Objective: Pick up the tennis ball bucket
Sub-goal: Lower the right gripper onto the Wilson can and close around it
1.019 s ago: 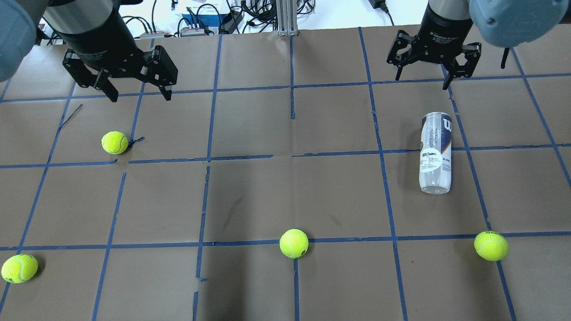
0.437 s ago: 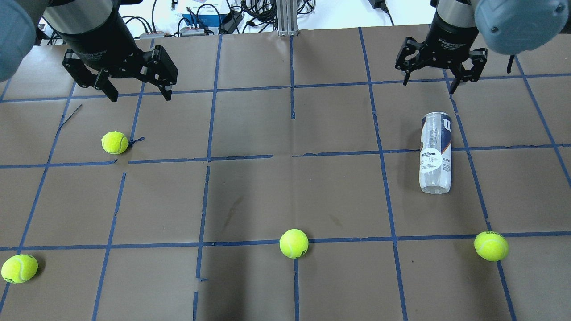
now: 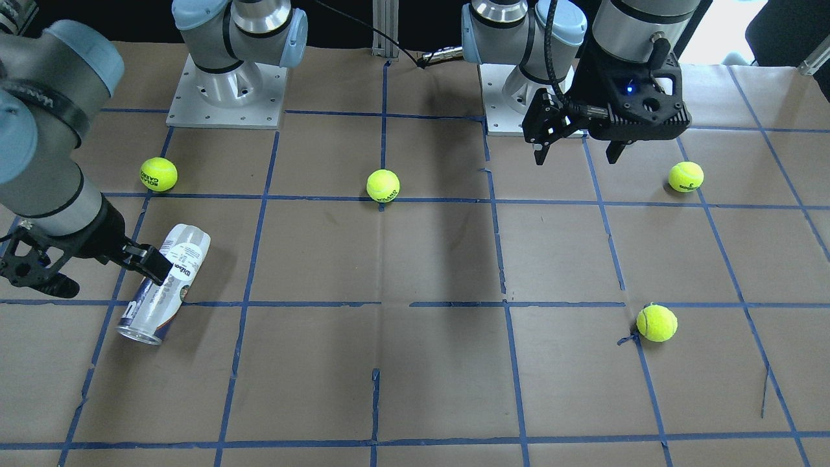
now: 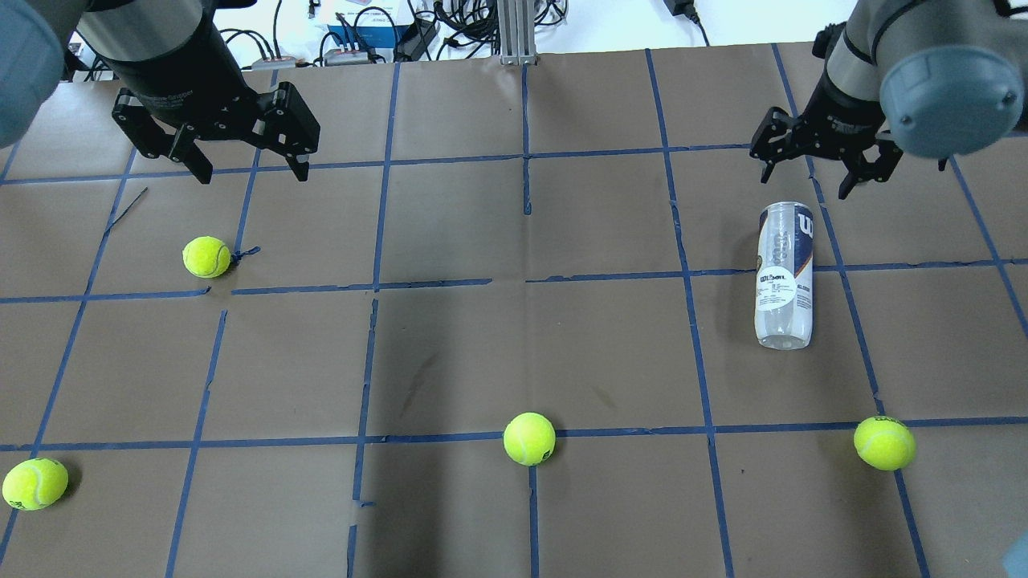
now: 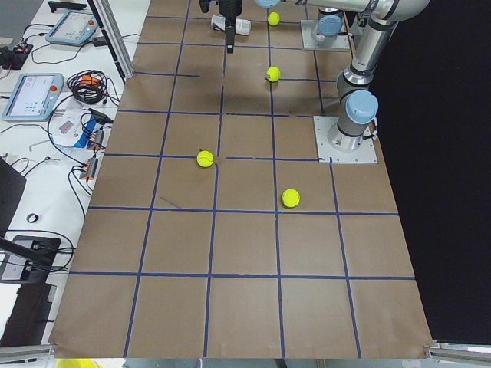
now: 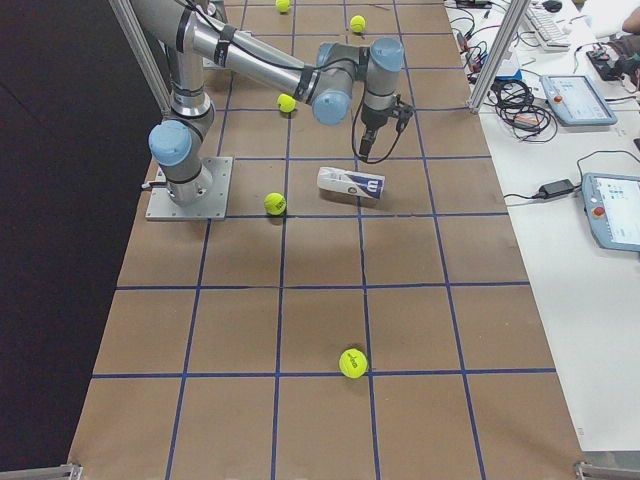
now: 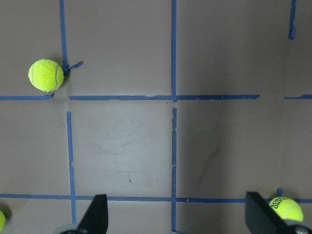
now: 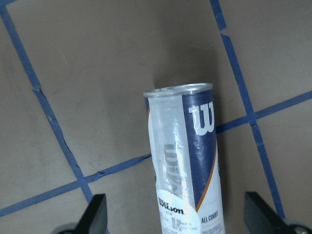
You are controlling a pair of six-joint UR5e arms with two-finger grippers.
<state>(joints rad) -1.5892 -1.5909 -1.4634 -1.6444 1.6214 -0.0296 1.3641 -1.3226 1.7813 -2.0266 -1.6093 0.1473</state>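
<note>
The tennis ball bucket (image 4: 785,277) is a clear can with a white and navy Wilson label. It lies on its side on the brown table, right of centre, and also shows in the front view (image 3: 170,285) and the right wrist view (image 8: 187,170). Its metal-rimmed mouth points away from the robot. My right gripper (image 4: 805,181) is open and empty. It hovers above the can without touching it. My left gripper (image 4: 253,172) is open and empty, high over the far left of the table.
Several yellow-green tennis balls lie loose: one below the left gripper (image 4: 206,257), one at front centre (image 4: 529,438), one at front right (image 4: 884,443), one at front left (image 4: 34,483). Blue tape lines grid the table. Cables and devices lie past the far edge.
My right gripper has moved right and toward the can's mouth end, still open. The left gripper, the can and the balls have not moved.
</note>
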